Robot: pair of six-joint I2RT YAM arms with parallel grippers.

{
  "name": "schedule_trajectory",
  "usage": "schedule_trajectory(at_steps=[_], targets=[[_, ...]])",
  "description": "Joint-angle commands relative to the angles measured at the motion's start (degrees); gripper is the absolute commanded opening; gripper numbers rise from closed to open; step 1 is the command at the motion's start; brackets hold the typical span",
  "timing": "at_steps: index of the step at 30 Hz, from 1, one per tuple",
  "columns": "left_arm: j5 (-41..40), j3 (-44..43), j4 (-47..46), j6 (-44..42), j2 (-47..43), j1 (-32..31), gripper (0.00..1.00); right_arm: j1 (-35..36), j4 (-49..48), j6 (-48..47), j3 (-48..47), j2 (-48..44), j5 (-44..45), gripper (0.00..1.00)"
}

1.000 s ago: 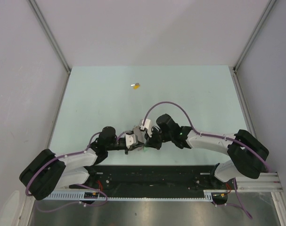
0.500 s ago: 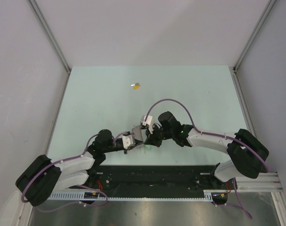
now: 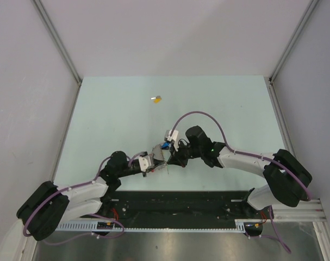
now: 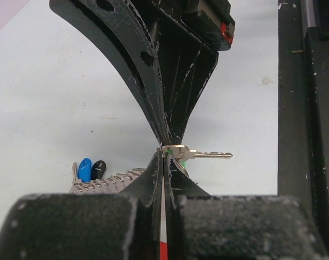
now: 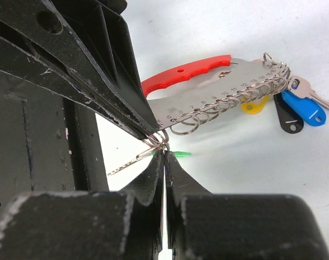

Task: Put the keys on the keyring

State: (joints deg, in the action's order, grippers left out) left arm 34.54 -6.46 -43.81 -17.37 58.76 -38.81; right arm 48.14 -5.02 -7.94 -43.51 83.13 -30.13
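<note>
though light and stiff, the green-headed key [image 5: 181,154] looks slippery — the right gripper [image 5: 164,154] pinches a springy loop of the keyring [image 5: 197,97], the left gripper is shut right beside it.

Overhead camera looks down; 2 close wrist cameras share the keyring [image 5: 207,86].

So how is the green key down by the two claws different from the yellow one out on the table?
The green-headed key sits where the left gripper and right gripper meet, both shut; the yellow-headed key lies alone, untouched. The green one is beside the keyring's wire rings; the yellow one is far from it. Both are small, silver-bladed.
</note>
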Motion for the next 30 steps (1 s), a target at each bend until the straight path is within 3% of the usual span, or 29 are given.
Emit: schedule_trajectory(at_steps=[1, 17, 23, 27, 30], targets=[[1.1, 1.0, -5.0, 1.9, -1.1, 0.2, 0.0, -1.6, -2.8, -0.4, 0.3, -2.4, 2.4, 0.0], [-6.8, 3.1, -8.4, 4.3, -2.9, 1.2, 0.0, -1.7, 1.9, -0.8, 1.5, -8.2, 8.7, 0.0], [-9.3, 2.7, -9.3, 5.8, -1.5, 1.2, 0.0, -1.5, 0.4, 1.0, 2.5, -13.7, 4.6, 0.0], [-9.1, 3.7, -9.9, 6.1, -4.1, 1.2, 0.0, -1.6, 3.9, 2.6, 2.5, -15.6, 8.5, 0.0], [-9.1, 4.9, -10.2, 6.1, -6.6, 1.3, 0.0, -2.6, 9.6, 7.7, 2.2, -16.2, 16.7, 0.0]])
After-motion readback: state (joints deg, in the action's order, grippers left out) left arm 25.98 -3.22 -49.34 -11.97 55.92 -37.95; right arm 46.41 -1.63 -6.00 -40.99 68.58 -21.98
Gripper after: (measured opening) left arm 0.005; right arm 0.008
